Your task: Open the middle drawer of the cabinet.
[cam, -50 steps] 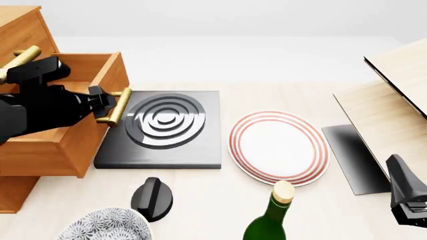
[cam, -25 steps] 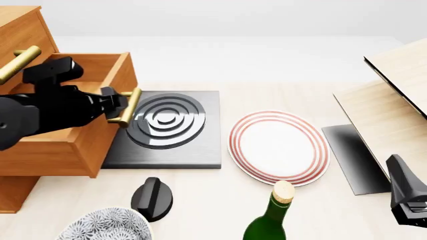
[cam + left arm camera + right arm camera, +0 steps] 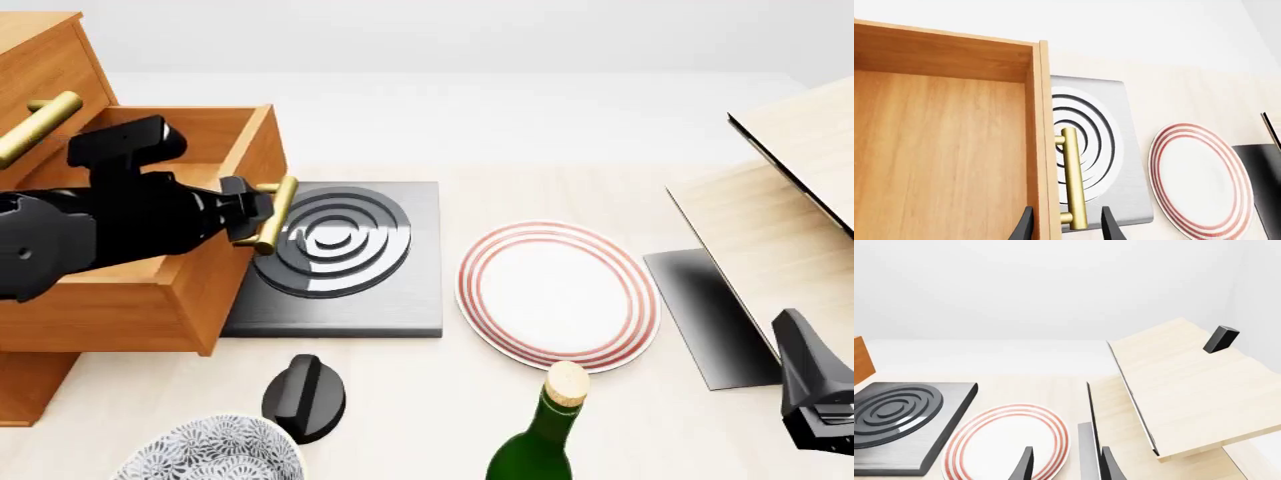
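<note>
- Already the middle drawer (image 3: 147, 290) stands well out of the cabinet (image 3: 40, 60) at the table's left, its front edge overhanging the stove plate (image 3: 350, 262); the top drawer's brass handle (image 3: 38, 125) shows above it, and the bottom drawer is not visible
- left gripper (image 3: 254, 213) sits at the drawer's brass bar handle (image 3: 1073, 180); in the left wrist view one finger lies on each side of the bar's near end, one of them half hidden behind the drawer front, and the jaws look wide open about the bar; contact itself I cannot confirm
- right gripper (image 3: 1064, 465) waits at the table's right near the pale light-wood box (image 3: 1187, 385), fingers parted and holding nothing
- judged progress: the opening looks largely done, since the drawer's bare interior (image 3: 941, 150) is exposed; what may remain is a little more pull, then moving away from the handle
- red-ringed plate (image 3: 558, 292), wine bottle (image 3: 541, 430), black knob (image 3: 304, 397) and patterned bowl (image 3: 207, 452) lie apart from the drawer
</note>
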Available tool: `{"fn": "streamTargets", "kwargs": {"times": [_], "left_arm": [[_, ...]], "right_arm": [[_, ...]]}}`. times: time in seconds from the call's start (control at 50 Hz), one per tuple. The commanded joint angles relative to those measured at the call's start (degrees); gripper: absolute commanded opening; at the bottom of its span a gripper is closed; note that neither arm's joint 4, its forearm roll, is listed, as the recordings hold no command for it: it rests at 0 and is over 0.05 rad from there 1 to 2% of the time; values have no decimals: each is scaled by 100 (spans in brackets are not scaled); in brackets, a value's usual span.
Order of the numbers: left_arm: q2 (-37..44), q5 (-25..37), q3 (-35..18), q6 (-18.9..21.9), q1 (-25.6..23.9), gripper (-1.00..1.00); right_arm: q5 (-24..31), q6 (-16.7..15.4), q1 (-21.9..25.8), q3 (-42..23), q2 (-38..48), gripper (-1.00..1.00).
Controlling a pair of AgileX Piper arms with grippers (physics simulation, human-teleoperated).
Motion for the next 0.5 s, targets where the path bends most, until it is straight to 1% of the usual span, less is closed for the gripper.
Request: {"fn": "streamTargets", "kwargs": {"times": [0.02, 0.32, 0.5], "left_arm": [[-37, 13, -7, -86, -147, 100], [29, 5, -54, -100, -321, 100], [48, -24, -86, -148, -516, 100]], "right_arm": [[10, 10, 4, 1, -27, 100], [10, 9, 2, 1, -26, 100], [9, 11, 4, 1, -25, 100]]}}
